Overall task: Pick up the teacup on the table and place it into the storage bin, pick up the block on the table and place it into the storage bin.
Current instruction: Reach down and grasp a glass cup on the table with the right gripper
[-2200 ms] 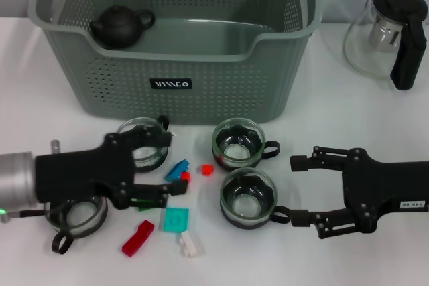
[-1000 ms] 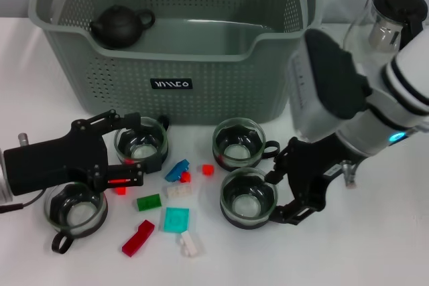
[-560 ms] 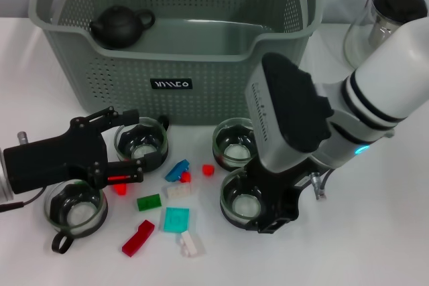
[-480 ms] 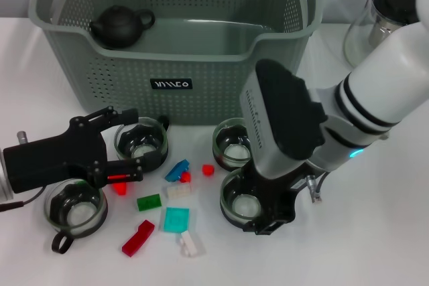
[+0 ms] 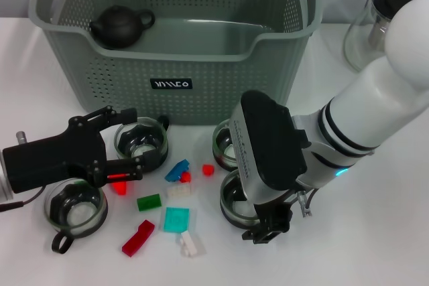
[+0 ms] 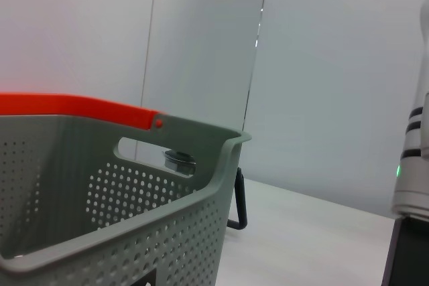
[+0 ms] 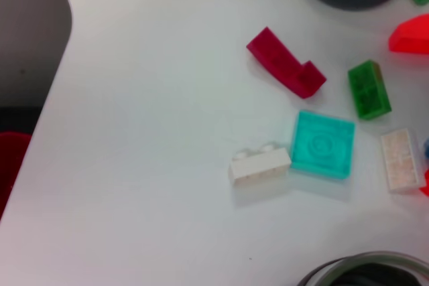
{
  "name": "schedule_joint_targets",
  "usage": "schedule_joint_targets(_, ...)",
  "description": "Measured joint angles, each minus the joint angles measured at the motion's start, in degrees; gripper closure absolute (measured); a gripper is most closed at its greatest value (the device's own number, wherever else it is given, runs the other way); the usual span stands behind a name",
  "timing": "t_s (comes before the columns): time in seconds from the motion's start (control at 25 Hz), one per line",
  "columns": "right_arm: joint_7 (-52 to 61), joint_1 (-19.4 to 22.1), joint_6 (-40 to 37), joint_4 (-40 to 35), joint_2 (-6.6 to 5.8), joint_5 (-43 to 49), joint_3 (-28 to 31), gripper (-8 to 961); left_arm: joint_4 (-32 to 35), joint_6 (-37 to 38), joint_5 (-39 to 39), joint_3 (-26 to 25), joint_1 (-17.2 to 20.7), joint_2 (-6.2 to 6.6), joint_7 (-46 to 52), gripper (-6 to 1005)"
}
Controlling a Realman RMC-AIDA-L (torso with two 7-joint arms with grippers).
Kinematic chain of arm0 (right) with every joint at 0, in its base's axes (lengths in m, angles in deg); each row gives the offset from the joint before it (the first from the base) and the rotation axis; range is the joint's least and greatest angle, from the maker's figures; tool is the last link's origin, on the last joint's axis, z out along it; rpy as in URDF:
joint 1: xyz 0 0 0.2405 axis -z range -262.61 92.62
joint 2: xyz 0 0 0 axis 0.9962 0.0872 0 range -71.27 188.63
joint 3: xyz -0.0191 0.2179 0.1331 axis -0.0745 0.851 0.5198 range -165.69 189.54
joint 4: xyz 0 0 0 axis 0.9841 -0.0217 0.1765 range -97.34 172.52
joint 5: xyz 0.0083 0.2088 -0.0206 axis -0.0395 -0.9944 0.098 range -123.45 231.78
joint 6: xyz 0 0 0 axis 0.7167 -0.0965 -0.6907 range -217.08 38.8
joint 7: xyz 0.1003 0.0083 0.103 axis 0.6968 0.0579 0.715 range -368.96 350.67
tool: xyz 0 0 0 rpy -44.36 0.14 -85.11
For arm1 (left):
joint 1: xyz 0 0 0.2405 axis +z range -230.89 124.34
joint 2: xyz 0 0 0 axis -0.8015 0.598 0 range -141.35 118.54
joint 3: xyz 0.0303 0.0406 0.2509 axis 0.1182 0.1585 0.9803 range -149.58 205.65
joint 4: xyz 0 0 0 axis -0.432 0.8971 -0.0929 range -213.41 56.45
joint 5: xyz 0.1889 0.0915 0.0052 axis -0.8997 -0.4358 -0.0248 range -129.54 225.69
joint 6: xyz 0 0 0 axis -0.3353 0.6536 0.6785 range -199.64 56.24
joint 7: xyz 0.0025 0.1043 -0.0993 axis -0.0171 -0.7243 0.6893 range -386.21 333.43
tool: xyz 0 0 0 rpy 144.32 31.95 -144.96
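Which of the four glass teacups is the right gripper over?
The front-right teacup, nearest the table's front edge on that side; the right gripper straddles it. The other three stand clear.

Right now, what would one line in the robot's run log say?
left end effector: open, empty | right end effector: at nearest teacup | storage bin: holds teapot

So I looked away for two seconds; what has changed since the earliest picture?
The right gripper swung in from the right edge and came down over the near teacup. The left gripper drew back left, its fingers still open and empty. The storage bin, teapot and other cups stayed.
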Motion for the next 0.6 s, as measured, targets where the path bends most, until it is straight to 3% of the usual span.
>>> schedule_joint_targets(0.28,1.1,-0.2,1.8,0.7,0.02,0.0,-1.9,338,0.0,0.0,0.1,0.0,-0.2,0.00,0.0,64)
schedule_joint_targets(0.6,1.2,-0.3,1.6,0.4,-0.01,-0.1,-2.0,582,-0.5,-1.3,0.1,0.0,-0.4,0.00,0.0,65)
